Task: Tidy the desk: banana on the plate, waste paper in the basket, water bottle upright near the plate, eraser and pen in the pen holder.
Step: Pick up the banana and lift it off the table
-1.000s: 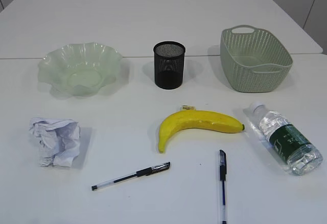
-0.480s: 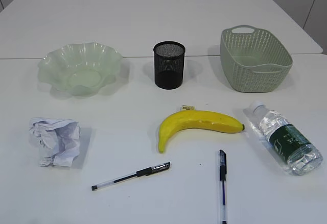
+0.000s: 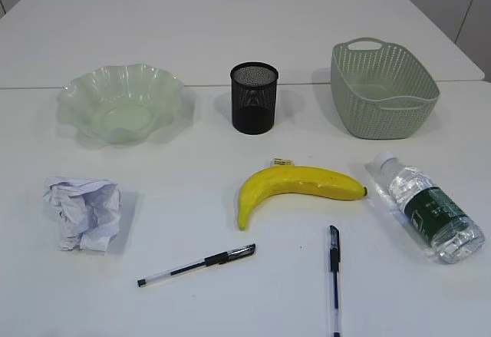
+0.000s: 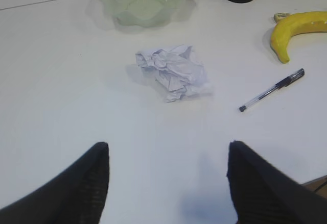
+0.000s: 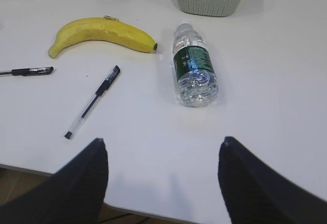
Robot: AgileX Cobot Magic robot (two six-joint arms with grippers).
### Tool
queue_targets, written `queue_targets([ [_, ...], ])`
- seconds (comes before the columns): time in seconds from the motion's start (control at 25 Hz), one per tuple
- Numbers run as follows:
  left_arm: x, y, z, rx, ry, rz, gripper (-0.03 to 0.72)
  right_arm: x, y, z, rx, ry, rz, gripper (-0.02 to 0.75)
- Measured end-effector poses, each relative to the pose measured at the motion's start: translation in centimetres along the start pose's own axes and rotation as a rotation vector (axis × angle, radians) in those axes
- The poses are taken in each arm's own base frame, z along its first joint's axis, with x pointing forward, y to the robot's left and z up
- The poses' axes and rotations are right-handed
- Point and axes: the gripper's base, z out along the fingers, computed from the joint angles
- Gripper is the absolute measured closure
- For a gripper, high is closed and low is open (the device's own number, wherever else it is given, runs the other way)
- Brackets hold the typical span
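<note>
- Nothing is tidied yet, judging by how things lie — every item sits loose on the large plain white desk (image 3: pixel 230 30).
- The curved yellow banana (image 3: pixel 295 185) lies flat near the middle, well apart from the pale green, wavy-rimmed translucent plate (image 3: pixel 77 95) at the far left, which is empty.
- The crumpled ball of white waste paper (image 3: pixel 83 213) rests at the near left, on the opposite side from the sage-green woven-look plastic basket (image 3: pixel 383 91) at the far right; as far as can be seen, the basket holds nothing.
- The small clear water bottle (image 3: pixel 428 208) with a white cap and dark green label lies on its side at the right, in front of the basket — far from the plate.
- Two pens lie near the front edge: a black-capped clear pen (image 3: pixel 197 265) and a dark blue-capped pen (image 3: pixel 334 275). The black metal mesh pen holder (image 3: pixel 254 97) stands upright between plate and basket.
- A tiny yellow eraser (image 3: pixel 281 162) sits just behind the banana, touching or nearly so.
- The left gripper (image 4: pixel 168 183) hovers with jaws apart, holding nothing, the paper ahead of it.
- The right gripper (image 5: pixel 163 183) likewise hangs spread and empty, the bottle and blue-capped pen ahead.
- All five placements remain.
</note>
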Motion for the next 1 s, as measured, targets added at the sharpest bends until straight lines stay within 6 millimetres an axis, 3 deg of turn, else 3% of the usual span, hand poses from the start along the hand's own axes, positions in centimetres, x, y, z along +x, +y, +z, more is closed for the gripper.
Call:
queue_targets([
  [1.0,0.0,0.0,0.0,0.0,0.0,0.0,0.171,-0.11,0.56,-0.02,-0.062,-0.011,0.029,0.233],
])
